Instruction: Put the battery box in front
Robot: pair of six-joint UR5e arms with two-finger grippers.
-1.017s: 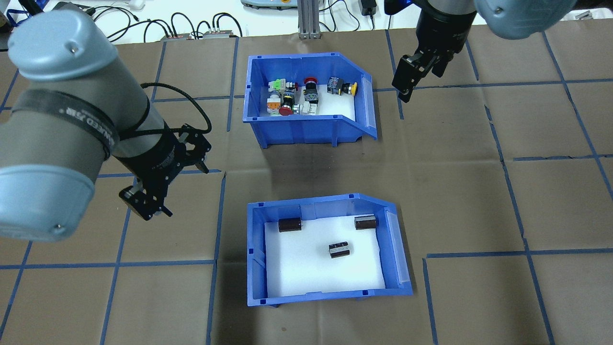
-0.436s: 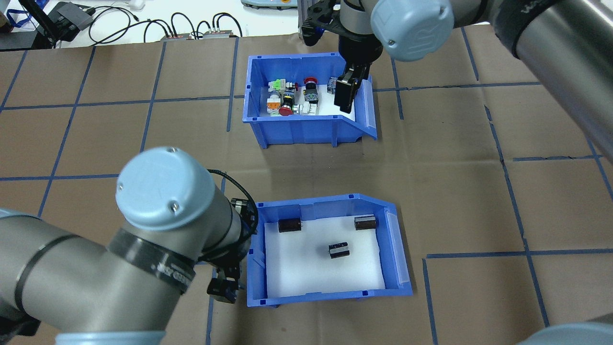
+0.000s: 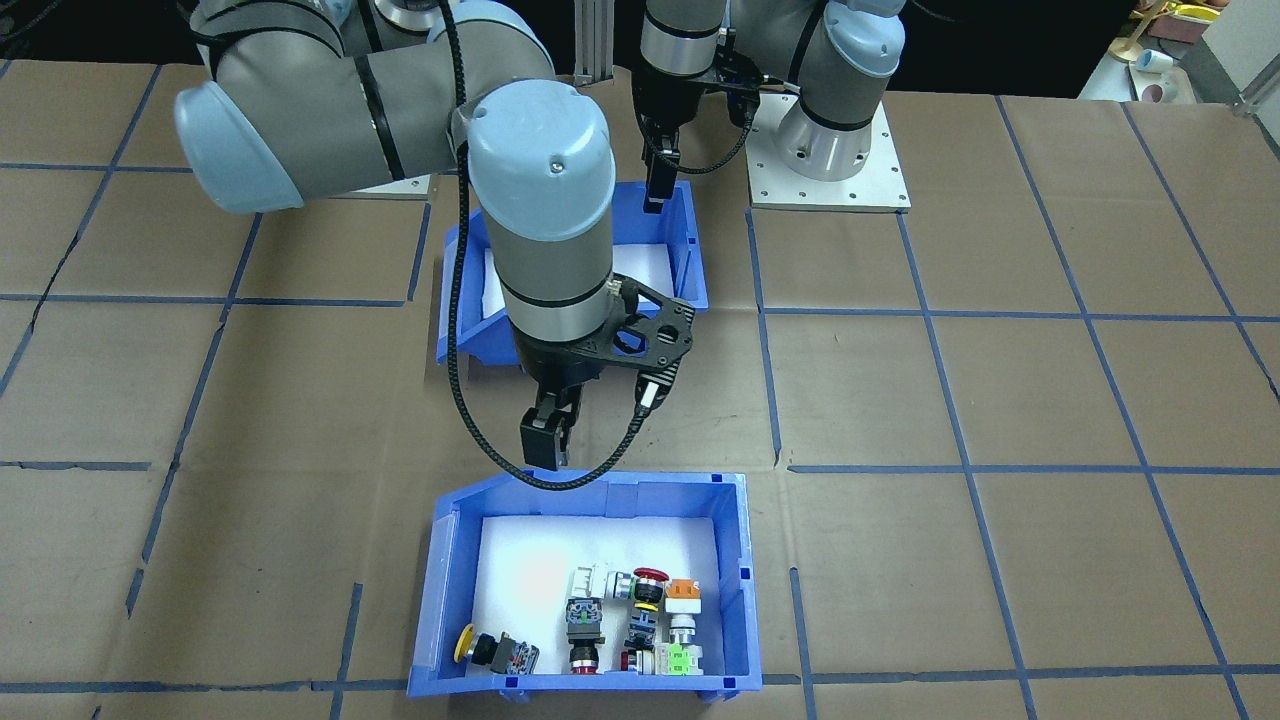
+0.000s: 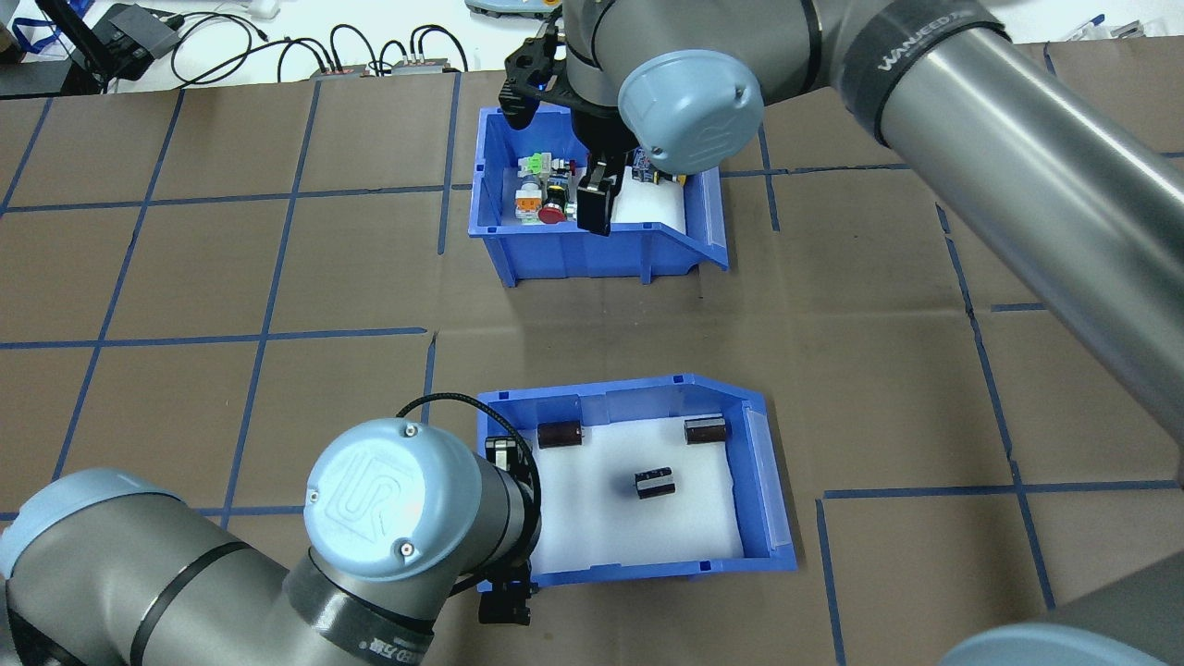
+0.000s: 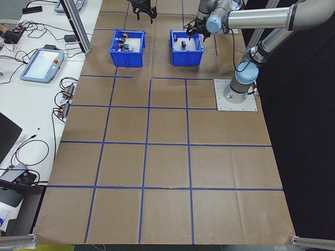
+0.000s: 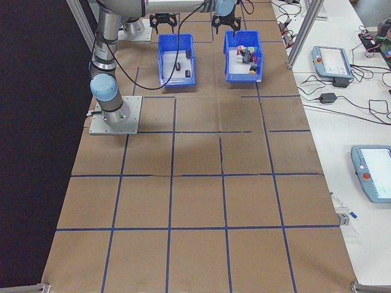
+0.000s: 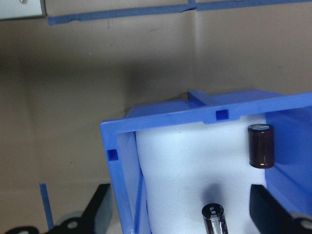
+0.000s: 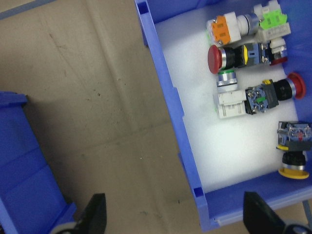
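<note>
Left fingers (image 7: 102,207) wide astride wall of blue, foam-floored battery box (image 4: 768,462).

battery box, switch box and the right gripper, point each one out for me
battery box (image 4: 763,481), overhead exterior view, on its sloped right wall.
switch box (image 4: 573,254), overhead exterior view, on its near outer wall.
right gripper (image 4: 593,205), overhead exterior view, on its dark fingertips over the near wall of the switch box.

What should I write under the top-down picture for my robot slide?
Left gripper straddles the near wall of the blue plastic battery box; right gripper hovers over the blue plastic bin of colourful switches.
</note>
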